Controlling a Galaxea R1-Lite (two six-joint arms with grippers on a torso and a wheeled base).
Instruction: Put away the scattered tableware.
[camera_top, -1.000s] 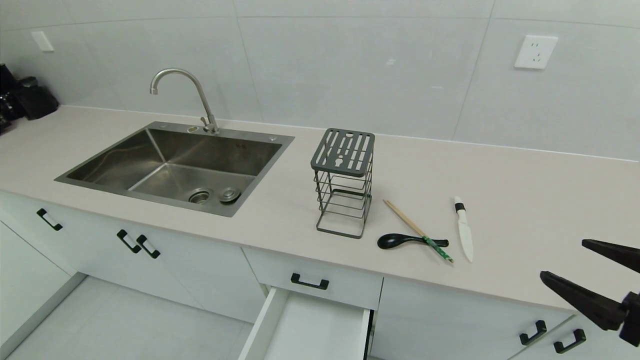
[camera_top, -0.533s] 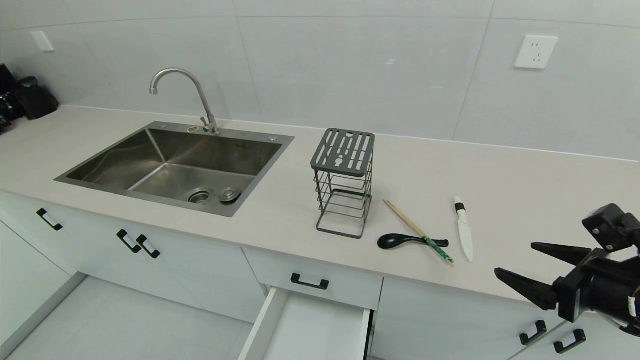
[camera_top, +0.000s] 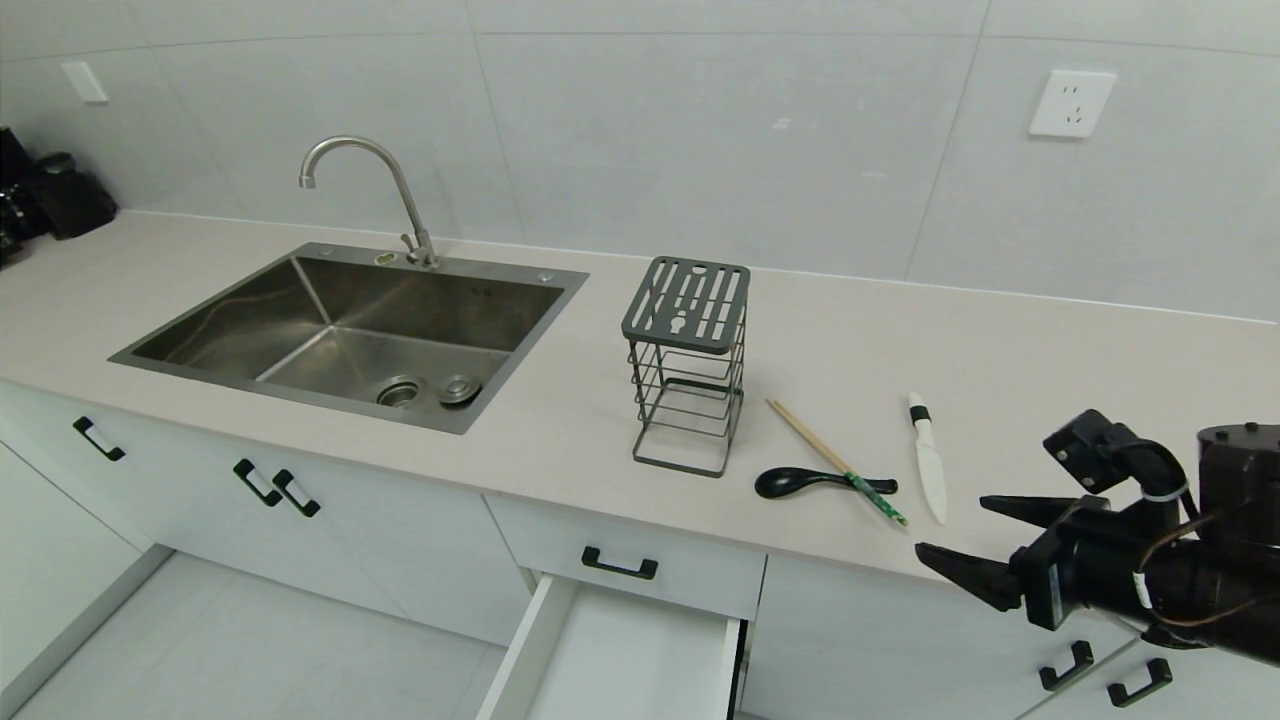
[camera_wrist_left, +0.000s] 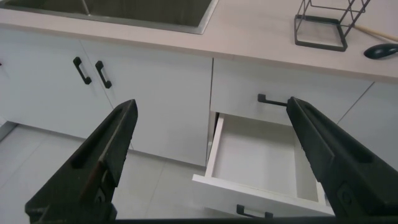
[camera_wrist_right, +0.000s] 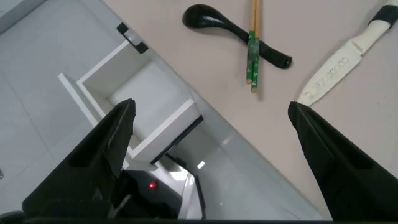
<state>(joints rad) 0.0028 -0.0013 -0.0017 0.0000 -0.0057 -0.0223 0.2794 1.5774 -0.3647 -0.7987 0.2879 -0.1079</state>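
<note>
On the counter right of the grey wire rack (camera_top: 688, 370) lie a black spoon (camera_top: 820, 482), a pair of wooden chopsticks (camera_top: 835, 462) crossing its handle, and a white knife (camera_top: 928, 458). My right gripper (camera_top: 952, 525) hangs open at the counter's front edge, just right of the knife's tip, with nothing in it. The right wrist view looks down on the spoon (camera_wrist_right: 233, 25), chopsticks (camera_wrist_right: 253, 43) and knife (camera_wrist_right: 339, 62). My left gripper (camera_wrist_left: 211, 143) is open and empty, higher than the counter top, facing the open drawer (camera_wrist_left: 261, 162).
A steel sink (camera_top: 345, 335) with a tap (camera_top: 365, 190) takes the counter's left half. Below the rack a white drawer (camera_top: 620, 660) stands pulled out. Cabinet doors with black handles (camera_top: 275, 485) line the front. A wall socket (camera_top: 1072, 102) sits at upper right.
My right gripper has come in from the right edge, moving left and down toward the knife and the counter's front edge. The tableware has not moved.
</note>
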